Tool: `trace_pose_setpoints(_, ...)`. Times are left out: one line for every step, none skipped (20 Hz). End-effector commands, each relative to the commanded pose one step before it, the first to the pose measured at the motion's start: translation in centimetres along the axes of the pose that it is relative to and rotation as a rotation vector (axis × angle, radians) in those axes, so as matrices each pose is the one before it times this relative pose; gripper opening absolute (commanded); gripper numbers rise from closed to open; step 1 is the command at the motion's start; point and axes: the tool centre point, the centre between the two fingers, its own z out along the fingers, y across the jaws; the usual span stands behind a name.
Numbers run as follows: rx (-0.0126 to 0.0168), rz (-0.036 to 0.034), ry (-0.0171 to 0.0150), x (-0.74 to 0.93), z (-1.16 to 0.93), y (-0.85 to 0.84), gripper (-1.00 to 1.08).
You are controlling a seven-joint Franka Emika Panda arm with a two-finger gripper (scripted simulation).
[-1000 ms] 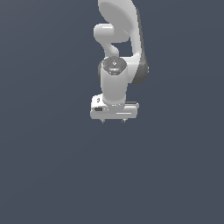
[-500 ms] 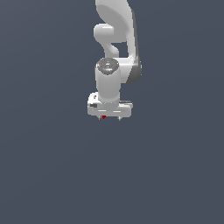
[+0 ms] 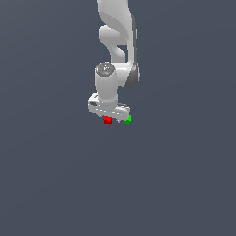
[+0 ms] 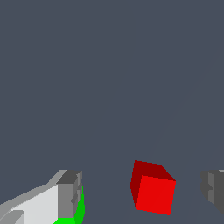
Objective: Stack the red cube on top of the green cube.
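The red cube (image 3: 108,120) lies on the grey floor just under the white gripper (image 3: 113,118). In the wrist view the red cube (image 4: 153,189) sits between the two grey fingers, nearer one of them, and touches neither. The gripper (image 4: 141,189) is open and empty. The green cube (image 3: 127,120) lies close beside the red one, toward the exterior view's right. In the wrist view only a sliver of the green cube (image 4: 79,210) shows, behind one finger (image 4: 68,194) and outside the gap.
The plain dark grey floor (image 3: 55,184) spreads all around. The white arm (image 3: 117,41) rises from the hand toward the top of the exterior view.
The hand has shifted toward the exterior view's left. The red cube came out from under it first, and the green cube shows now too.
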Motion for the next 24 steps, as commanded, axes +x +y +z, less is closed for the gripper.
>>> trace_pose_setpoints(-0.00022, 0.04969, 0.0013, -1.344, 0.836, 0.988, 1.0)
trace_pose_setpoints(-0.00009, 0.01694, 0.00027, -0.453, 0.296, 0.342, 1.0)
trace_pose_setpoints(-0.00008, 0.01579, 0.00025, -0.422, 0.279, 0.317, 1.0)
trace_pose_setpoints(-0.00007, 0.01465, 0.00023, -0.392, 0.26, 0.293, 1.0)
trace_pose_setpoints(-0.00007, 0.01349, 0.00021, -0.36, 0.24, 0.269, 1.0)
trace_pose_setpoints(-0.00007, 0.01228, 0.0002, -0.328, 0.219, 0.246, 1.0)
trace_pose_setpoints(-0.00007, 0.01105, 0.00018, -0.295, 0.197, 0.221, 1.0)
trace_pose_setpoints(-0.00006, 0.0098, 0.00016, -0.261, 0.176, 0.196, 1.0)
trace_pose_setpoints(-0.00004, 0.00853, 0.00013, -0.227, 0.154, 0.169, 1.0)
trace_pose_setpoints(-0.00002, 0.00724, 0.00011, -0.193, 0.133, 0.142, 1.0)
trace_pose_setpoints(0.00001, 0.00594, 0.00008, -0.159, 0.112, 0.113, 1.0)
trace_pose_setpoints(0.00005, 0.00468, 0.00005, -0.124, 0.091, 0.087, 1.0)
trace_pose_setpoints(0.00009, 0.00331, 0.00001, -0.091, 0.071, 0.054, 1.0)
trace_pose_setpoints(0.00013, 0.00207, -0.00002, -0.056, 0.05, 0.028, 1.0)
trace_pose_setpoints(0.00016, 0.00067, -0.00005, -0.023, 0.03, -0.006, 1.0)
trace_pose_setpoints(0.0, 0.0, 0.0, 0.006, 0.008, -0.009, 1.0)
trace_pose_setpoints(-0.00027, -0.0024, -0.00059, 0.047, -0.042, -0.017, 1.0)
trace_pose_setpoints(0.0, 0.0, 0.0, -0.002, 0.027, 0.0, 1.0)
trace_pose_setpoints(0.0, 0.0, 0.0, -0.005, 0.08, -0.001, 1.0)
trace_pose_setpoints(0.0, 0.0, 0.0, -0.008, 0.133, -0.001, 1.0)
trace_pose_setpoints(0.0, 0.0, 0.0, -0.011, 0.185, -0.002, 1.0)
trace_pose_setpoints(0.00006, 0.00048, 0.00004, -0.007, 0.234, 0.019, 1.0)
trace_pose_setpoints(0.0, 0.0, 0.0, -0.016, 0.288, -0.003, 1.0)
trace_pose_setpoints(0.0, 0.0, 0.0, -0.017, 0.338, -0.004, 1.0)
